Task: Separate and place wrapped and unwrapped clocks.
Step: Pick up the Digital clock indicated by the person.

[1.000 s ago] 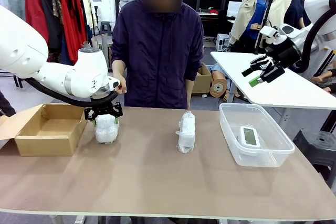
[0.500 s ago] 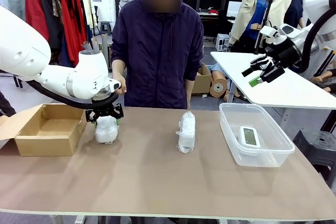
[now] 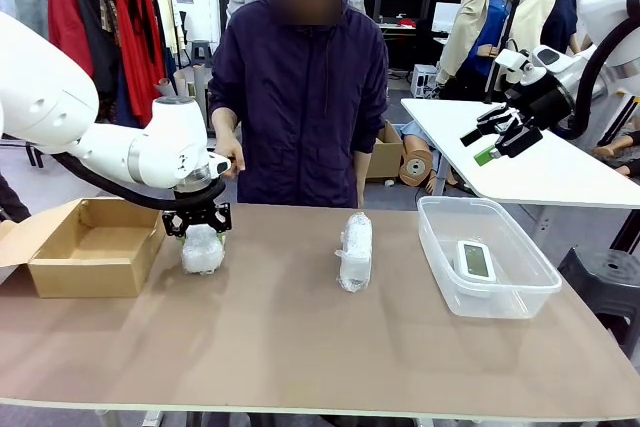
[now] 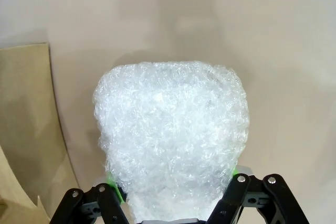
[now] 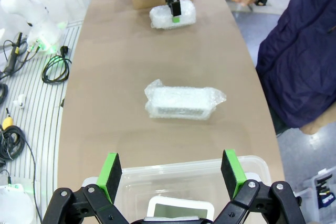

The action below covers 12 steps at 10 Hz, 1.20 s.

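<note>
**Change:** left gripper (image 3: 198,225) has sunk a little onto the left bundle (image 3: 201,251), and its jaws have drawn in from spread. The bundle looks slightly squatter than before. All else is as it was.

**Left gripper:** pointing down, pinching the left bundle near its top. In the left wrist view the green pads touch the wrap on both sides.

**Left bundle:** bubble wrap, standing on the worktop (image 3: 300,347) near the far left corner.

**Box** (image 3: 85,267): brown cardboard, open, at the left edge just beside the left bundle. Its near flap shows beside the bundle in the wrist view. The left arm passes over its far right corner.

**Middle bundle** (image 3: 354,252): wrapped, lying lengthwise towards the far edge, mid-worktop, well apart from both grippers.

**Tub** (image 3: 433,247): clear plastic, near the right edge.

**Clock** (image 3: 474,260): bare, white, screen up, lying inside the tub.

**Right gripper** (image 3: 478,147): jaws spread, held high beyond the far right corner, looking down at the tub.

**Person:** standing at the far edge, one hand (image 3: 232,159) just behind the left arm's wrist.
</note>
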{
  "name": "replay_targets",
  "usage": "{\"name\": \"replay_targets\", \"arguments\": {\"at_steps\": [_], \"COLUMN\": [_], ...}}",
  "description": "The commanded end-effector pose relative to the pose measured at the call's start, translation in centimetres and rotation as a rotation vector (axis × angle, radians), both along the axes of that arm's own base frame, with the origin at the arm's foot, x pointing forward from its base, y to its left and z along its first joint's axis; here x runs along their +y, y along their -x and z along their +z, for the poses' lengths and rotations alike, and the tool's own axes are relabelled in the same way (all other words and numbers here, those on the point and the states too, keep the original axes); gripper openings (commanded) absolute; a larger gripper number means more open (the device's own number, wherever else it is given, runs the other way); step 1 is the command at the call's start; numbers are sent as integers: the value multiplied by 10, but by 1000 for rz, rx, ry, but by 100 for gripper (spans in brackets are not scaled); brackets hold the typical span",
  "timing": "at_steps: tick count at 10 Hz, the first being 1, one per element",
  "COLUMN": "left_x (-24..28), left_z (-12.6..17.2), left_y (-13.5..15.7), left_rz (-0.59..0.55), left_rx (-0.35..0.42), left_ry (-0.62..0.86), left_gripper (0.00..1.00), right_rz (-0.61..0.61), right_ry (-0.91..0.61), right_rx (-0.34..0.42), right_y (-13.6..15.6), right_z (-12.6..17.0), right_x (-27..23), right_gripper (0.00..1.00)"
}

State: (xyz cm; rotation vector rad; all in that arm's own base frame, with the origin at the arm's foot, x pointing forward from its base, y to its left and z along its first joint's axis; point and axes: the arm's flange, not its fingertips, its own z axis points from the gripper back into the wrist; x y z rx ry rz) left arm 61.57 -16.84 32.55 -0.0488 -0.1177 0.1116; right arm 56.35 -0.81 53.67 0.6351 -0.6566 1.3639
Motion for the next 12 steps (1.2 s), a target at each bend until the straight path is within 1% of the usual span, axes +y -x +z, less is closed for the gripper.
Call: {"name": "replay_targets", "arguments": {"at_steps": [1, 2, 3, 4, 5, 7, 8, 9, 10, 12], "left_x": [-5, -7, -7, -8, -16, -28, -37, -45, -51, -63], "left_z": [12, 23, 34, 50, 70, 108, 129, 151, 172, 211], "left_y": [4, 8, 11, 16, 25, 37, 43, 49, 51, 61], "left_rz": [-27, -28, -39, -50, -47, -71, -52, -74, -105, -126], "left_rx": [6, 22, 15, -12, 17, 9, 39, 79, 34, -23], "left_ry": [-29, -2, 4, -14, -81, -119, -131, -136, -128, -132], "left_gripper": [0, 0, 0, 0, 0, 0, 0, 0, 0, 0], "right_rz": [8, 8, 8, 8, 8, 8, 8, 8, 8, 8], "right_ry": [20, 20, 20, 20, 20, 20, 20, 20, 20, 20], "right_rx": [-22, -22, -22, -22, -22, -22, -22, -22, -22, -22], "right_y": [4, 4, 4, 4, 4, 4, 4, 4, 4, 4], "right_z": [-3, -3, -3, -3, -3, -3, -3, -3, -3, -3], "right_x": [0, 0, 0, 0, 0, 0, 0, 0, 0, 0], "right_gripper": [100, 100, 100, 100, 100, 100, 100, 100, 100, 100]}}
